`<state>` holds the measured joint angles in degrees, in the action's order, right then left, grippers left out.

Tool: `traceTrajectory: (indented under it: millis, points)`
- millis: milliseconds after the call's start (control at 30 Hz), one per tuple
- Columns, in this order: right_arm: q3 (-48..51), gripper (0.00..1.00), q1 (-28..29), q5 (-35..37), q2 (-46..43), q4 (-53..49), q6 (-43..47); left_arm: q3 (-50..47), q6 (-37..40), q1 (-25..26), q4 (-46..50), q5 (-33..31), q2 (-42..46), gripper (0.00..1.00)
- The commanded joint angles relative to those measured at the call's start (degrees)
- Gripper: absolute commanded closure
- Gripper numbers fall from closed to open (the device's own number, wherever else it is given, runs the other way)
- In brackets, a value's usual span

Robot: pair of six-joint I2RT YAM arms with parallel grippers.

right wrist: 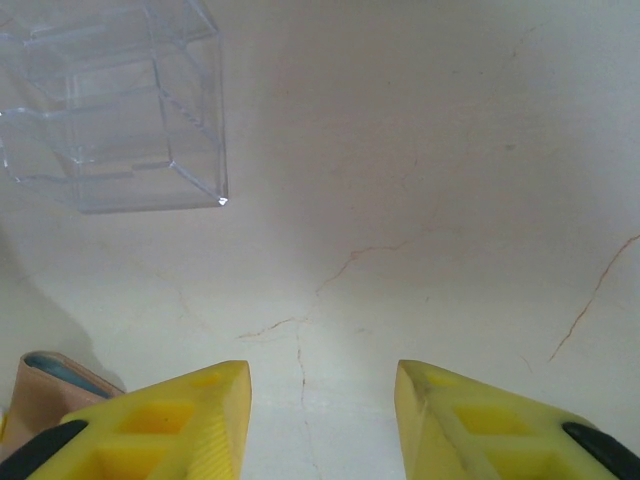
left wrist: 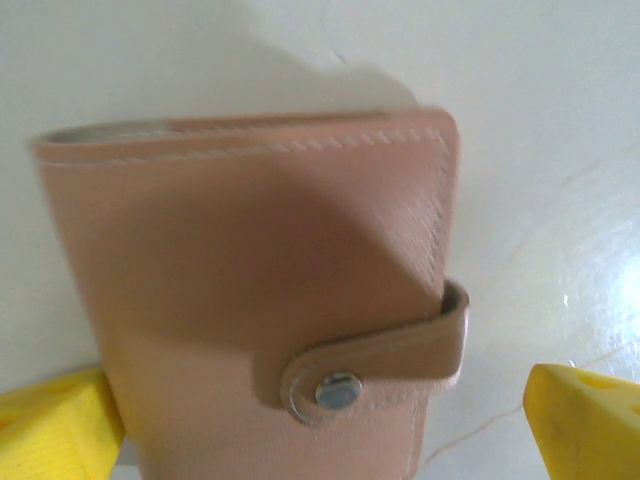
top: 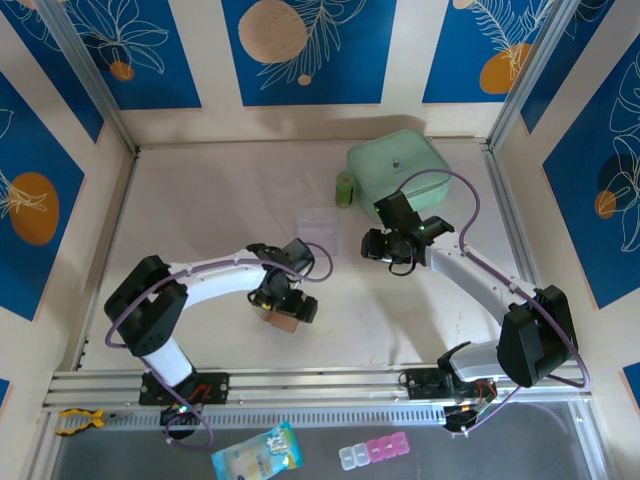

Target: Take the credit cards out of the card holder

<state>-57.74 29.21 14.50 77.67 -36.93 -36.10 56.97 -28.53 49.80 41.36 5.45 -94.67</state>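
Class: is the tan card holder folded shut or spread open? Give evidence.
Folded shut. The card holder shows its outer cover, and its snap tab is fastened across.

The card holder (top: pixel 286 322) lies on the tabletop (top: pixel 200 200), a box (top: pixel 318 218) behind it. Farther back right sits a pouch (top: pixel 398 165), a cylinder (top: pixel 344 188) just beside its left edge.

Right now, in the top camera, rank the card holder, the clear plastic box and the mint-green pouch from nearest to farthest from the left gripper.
1. card holder: right at the left gripper, between its open fingers, near the front of the table.
2. clear plastic box: mid-table, farther back.
3. mint-green pouch: back right, farthest.
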Motion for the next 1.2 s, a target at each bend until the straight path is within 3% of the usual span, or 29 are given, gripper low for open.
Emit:
traceTrajectory:
  millis: [0, 133, 400, 533, 700, 1167]
  points:
    - [-1.33, 0.57, 0.28, -1.24, -0.46, -1.14, -0.03, 2.69, -3.08, 2.34, 3.17, -2.77, -2.17, 0.00]
    - [-1.24, 0.57, 0.32, -1.37, -0.32, -1.24, 0.32, 4.74, -7.27, 2.76, 3.84, -7.56, -5.22, 0.00]
    - [-0.21, 0.57, -0.29, -0.93, -1.52, -1.57, 0.99, 7.02, -11.71, 3.06, 3.28, -9.20, -8.22, 0.01]
    - [0.24, 0.57, -0.93, -1.14, -2.01, -1.31, 1.29, 7.36, -12.75, 3.20, 3.81, -10.01, -7.99, 0.07]
    - [0.77, 0.57, -1.59, -1.66, -2.03, -0.63, 1.47, 7.69, -14.71, 3.20, 1.86, -7.70, -7.72, 0.17]
    - [1.83, 0.57, -3.38, -3.60, -2.39, 0.44, 2.57, 12.14, -24.14, 3.20, -3.24, -3.14, -11.01, 0.22]
